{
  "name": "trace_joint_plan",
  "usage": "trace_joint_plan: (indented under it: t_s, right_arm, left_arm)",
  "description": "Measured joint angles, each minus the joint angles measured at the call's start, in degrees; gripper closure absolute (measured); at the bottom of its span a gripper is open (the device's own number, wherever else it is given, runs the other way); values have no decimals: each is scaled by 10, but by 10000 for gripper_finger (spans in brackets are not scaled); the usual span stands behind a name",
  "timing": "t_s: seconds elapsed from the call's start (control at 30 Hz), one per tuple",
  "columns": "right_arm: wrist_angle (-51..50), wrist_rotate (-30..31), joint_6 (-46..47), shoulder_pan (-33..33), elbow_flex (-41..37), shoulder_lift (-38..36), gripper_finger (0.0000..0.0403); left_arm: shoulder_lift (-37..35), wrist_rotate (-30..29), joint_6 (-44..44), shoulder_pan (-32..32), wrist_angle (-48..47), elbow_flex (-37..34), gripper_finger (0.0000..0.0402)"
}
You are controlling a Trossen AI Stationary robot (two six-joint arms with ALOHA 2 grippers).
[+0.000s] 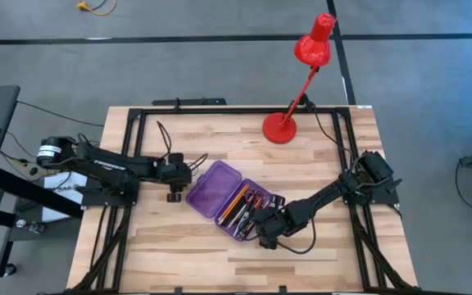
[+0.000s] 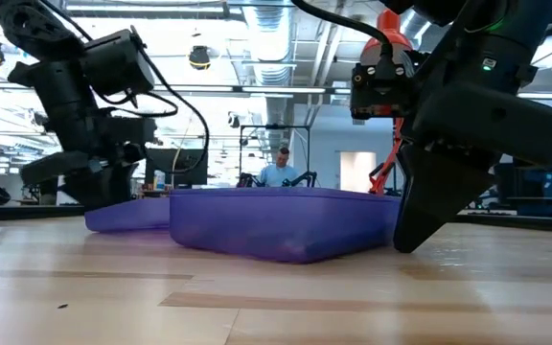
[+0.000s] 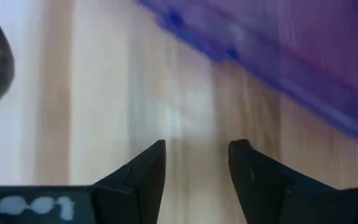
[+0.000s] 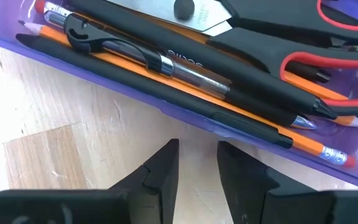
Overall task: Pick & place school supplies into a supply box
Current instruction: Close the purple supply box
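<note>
wood table [image 1: 220, 254] | pen [image 4: 166, 62] lettering unreadable | left hand [image 3: 196, 165] open, empty | right hand [image 4: 197, 163] parted, empty

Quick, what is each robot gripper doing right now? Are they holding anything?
Left gripper: open, empty, over the table beside the purple box's lid.
Right gripper: open, empty, beside the box's tray full of pens and pencils.

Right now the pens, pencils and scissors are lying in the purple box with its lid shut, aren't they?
Not quite: the lid of the purple box lies open. The high view shows it; the pens, pencils and scissors do lie inside.
</note>
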Motion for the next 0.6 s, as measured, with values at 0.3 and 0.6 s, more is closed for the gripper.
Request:
trace_joint_plan:
  t_s: [0.3, 0.6]
  right_arm:
    - [5, -1, 2, 4, -1, 0, 296]
    - [-2, 9, -5, 5, -1, -4, 296]
  left_arm:
    - [-2, 10, -25, 11, 30, 1, 239]
    - [18, 52, -23, 10, 43, 2, 239]
